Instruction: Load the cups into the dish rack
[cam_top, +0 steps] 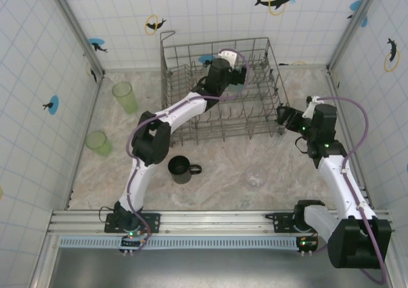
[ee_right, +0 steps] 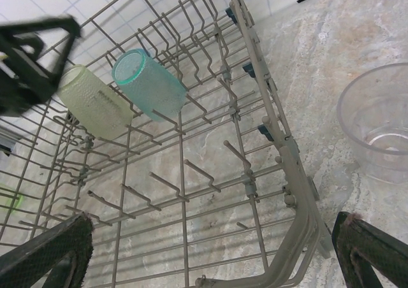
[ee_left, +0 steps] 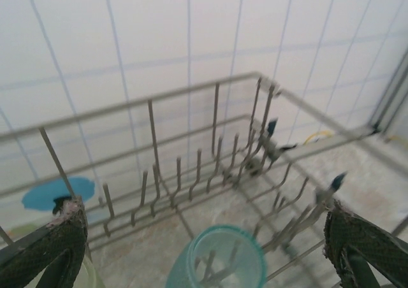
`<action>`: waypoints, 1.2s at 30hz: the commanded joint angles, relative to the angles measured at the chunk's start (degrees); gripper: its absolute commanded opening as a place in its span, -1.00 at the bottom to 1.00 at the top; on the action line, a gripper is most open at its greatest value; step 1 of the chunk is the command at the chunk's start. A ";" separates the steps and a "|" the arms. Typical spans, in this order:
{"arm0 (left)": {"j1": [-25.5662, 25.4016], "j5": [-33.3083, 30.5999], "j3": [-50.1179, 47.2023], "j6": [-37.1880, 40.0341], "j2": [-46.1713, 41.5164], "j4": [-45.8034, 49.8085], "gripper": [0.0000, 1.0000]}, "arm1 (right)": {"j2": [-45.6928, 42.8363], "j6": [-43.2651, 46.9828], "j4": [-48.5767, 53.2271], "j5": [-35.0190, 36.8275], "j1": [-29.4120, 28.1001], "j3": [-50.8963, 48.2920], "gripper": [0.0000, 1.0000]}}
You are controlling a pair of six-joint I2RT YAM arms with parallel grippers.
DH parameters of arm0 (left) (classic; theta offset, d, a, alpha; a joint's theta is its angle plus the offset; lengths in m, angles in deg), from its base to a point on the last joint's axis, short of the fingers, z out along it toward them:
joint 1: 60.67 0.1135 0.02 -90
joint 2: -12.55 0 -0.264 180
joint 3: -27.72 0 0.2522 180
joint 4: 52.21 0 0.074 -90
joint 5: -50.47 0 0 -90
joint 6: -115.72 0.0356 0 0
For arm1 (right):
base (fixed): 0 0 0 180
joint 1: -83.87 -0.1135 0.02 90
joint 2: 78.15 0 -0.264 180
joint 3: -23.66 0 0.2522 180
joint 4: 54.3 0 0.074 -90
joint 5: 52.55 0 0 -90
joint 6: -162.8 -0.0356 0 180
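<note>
Desk: Which step?
Field: Loading, mid-run. Green cups [cam_top: 125, 97] and a mug [cam_top: 181, 169] wait on the bench [cam_top: 223, 154]; the left claw [ee_left: 204, 215], spread wide, hangs over a teal cup [ee_left: 220, 256] upside down in the rack [cam_top: 217, 43].
Desk: Next?
Field: Probably lift clear and fetch another; a glass [cam_top: 256, 176] sits near the spread right claw [cam_top: 285, 117].

A rack [cam_top: 210, 44] is set far back on the marbled surface [cam_top: 217, 192]; a far green cup [cam_top: 125, 97] and a near green cup [cam_top: 97, 143] are stood at left, a mug [cam_top: 180, 169] and a glass [cam_top: 255, 176] in front.
</note>
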 commanded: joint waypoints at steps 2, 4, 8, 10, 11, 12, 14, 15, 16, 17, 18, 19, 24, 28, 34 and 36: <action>-0.88 2.18 -4.10 -4.31 -8.40 -3.57 0.94 | -0.58 -0.99 0.70 -1.45 0.25 2.81 0.99; -1.10 3.46 -8.20 -6.90 -11.43 -5.55 0.95 | -1.00 -1.90 -0.05 -2.58 0.24 2.61 0.99; -1.78 2.26 -14.45 -8.31 -16.73 -6.46 0.95 | -2.27 -3.83 -1.56 -3.78 0.00 1.54 0.99; -1.80 0.15 -17.75 -8.92 -20.00 -5.94 0.95 | -2.56 -4.14 -1.16 -4.13 -0.32 1.69 0.99; -1.79 -1.06 -19.28 -9.18 -21.51 -5.78 0.95 | -2.63 -4.14 -0.85 -4.14 -0.52 1.95 0.99; -1.73 -2.53 -21.19 -9.50 -23.50 -5.31 0.95 | -2.73 -4.14 -0.34 -4.02 -0.78 2.22 0.99; -1.78 -5.01 -25.34 -9.82 -27.70 -4.34 0.95 | -3.00 -4.12 0.37 -3.56 -1.34 2.58 0.99; -1.74 -6.55 -27.87 -10.06 -30.17 -3.69 0.95 | -3.25 -4.06 0.52 -3.21 -1.88 2.62 0.99; -1.75 -8.32 -30.33 -10.36 -32.66 -3.00 0.95 | -3.52 -4.10 0.53 -2.84 -2.32 2.54 0.99; -1.72 -9.69 -32.42 -11.40 -34.86 -2.20 0.95 | -3.86 -4.05 0.56 -2.38 -2.70 2.43 0.99; -1.72 -11.18 -34.84 -12.70 -37.40 -1.26 0.95 | -4.12 -3.98 0.65 -1.84 -3.19 2.35 0.99; -1.72 -12.42 -36.85 -13.02 -39.79 -0.02 0.95 | -4.32 -3.76 0.77 -1.11 -3.61 2.41 0.99; -1.72 -17.33 -41.84 -15.25 -48.82 9.35 0.95 | -3.59 -3.70 0.60 0.45 -5.48 3.49 0.99; -1.72 -17.35 -44.49 -17.36 -55.08 15.51 0.95 | -2.09 -3.62 0.70 2.19 -7.82 5.73 0.99; -1.72 -12.44 -45.88 -20.03 -61.05 26.29 0.95 | 0.86 -2.82 3.28 3.83 -10.34 10.14 0.99; -1.72 -10.45 -46.24 -21.48 -62.07 30.26 0.95 | 1.88 -2.58 4.13 4.18 -10.99 11.38 0.99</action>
